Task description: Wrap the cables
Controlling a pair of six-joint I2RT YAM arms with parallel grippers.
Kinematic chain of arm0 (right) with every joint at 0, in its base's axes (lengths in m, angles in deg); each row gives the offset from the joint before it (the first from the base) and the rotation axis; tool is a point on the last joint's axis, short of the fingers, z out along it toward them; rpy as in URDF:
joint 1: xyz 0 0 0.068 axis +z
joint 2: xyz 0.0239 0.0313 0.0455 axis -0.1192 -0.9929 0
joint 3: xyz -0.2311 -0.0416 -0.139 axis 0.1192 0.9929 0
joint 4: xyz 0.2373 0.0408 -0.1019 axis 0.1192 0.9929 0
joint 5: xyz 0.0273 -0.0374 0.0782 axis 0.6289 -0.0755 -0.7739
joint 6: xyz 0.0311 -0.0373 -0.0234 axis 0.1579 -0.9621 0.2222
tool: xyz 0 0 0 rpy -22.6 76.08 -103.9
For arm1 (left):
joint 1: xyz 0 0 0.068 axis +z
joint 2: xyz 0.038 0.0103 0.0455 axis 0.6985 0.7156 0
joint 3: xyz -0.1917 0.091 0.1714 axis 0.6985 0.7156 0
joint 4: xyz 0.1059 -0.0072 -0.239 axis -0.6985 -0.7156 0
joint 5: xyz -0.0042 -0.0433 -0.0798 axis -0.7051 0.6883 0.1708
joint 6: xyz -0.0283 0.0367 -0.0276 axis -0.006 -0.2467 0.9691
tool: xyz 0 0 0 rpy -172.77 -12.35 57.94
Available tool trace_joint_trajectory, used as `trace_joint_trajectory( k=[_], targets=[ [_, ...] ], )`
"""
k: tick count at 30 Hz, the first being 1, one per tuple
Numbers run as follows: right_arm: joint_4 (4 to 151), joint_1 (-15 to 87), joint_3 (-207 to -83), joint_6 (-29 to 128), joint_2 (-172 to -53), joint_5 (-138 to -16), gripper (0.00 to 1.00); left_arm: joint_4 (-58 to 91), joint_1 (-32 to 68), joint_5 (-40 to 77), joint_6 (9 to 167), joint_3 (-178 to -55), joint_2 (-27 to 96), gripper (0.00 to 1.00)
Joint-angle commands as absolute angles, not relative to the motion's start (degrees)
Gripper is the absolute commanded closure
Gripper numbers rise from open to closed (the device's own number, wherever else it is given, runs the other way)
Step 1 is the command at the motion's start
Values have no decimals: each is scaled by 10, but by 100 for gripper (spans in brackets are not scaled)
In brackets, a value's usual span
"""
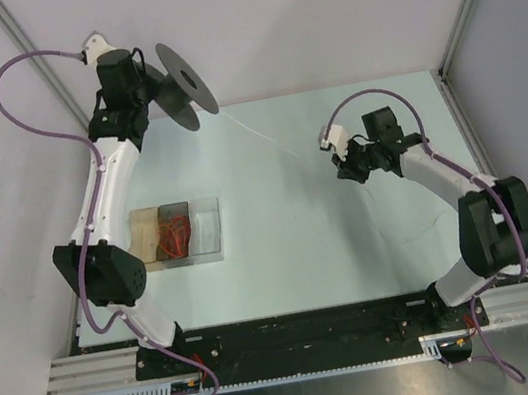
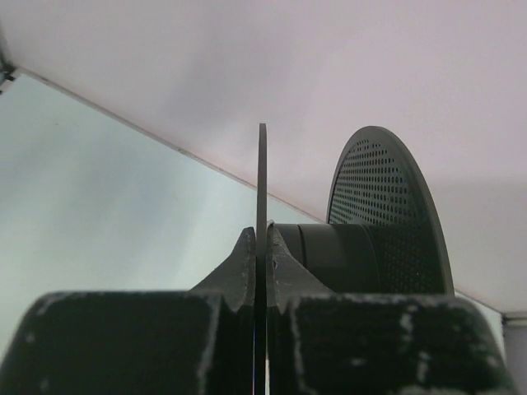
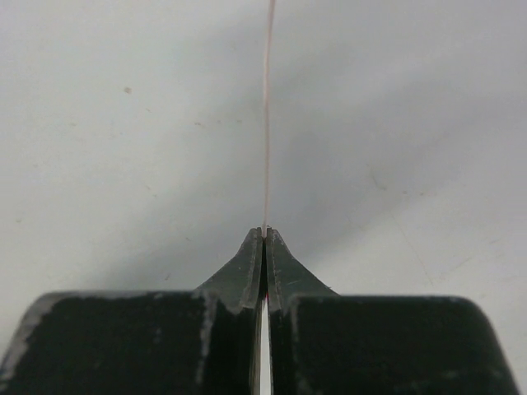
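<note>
A black spool (image 1: 186, 81) with two round perforated flanges is held up at the back left. My left gripper (image 2: 262, 239) is shut on the near flange's thin rim (image 2: 262, 177), with the hub and far flange (image 2: 387, 214) to its right. A very thin white cable (image 1: 264, 135) runs from the spool across the table to my right gripper (image 1: 334, 150). In the right wrist view the right gripper (image 3: 263, 234) is shut on this cable (image 3: 267, 115), which leads straight away from the fingertips. More thin cable (image 1: 385, 210) lies loose near the right arm.
A clear plastic box (image 1: 178, 234) with compartments, one holding orange-red items, sits on the table by the left arm. White walls stand close at the back and sides. The arm bases and a black rail (image 1: 307, 332) line the near edge.
</note>
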State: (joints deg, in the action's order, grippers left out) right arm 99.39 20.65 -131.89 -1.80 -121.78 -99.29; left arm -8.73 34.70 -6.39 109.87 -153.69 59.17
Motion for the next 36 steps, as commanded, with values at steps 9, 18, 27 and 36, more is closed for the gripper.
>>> trace_joint_trajectory(
  k=[9,18,27,36],
  targets=[
    [941,267,-1316,6,-1018,-1051,100,-81,314,-225,1021,-1572,658,100],
    [799,342,-1317,58,-948,-959,100,-88,275,-177,978,-1571,700,100],
    [592,341,-1339,87,-971,-814,100,-79,208,-21,879,-1520,687,100],
    [521,279,-1404,101,-1039,-791,100,-66,164,150,771,-1445,648,100]
  ],
)
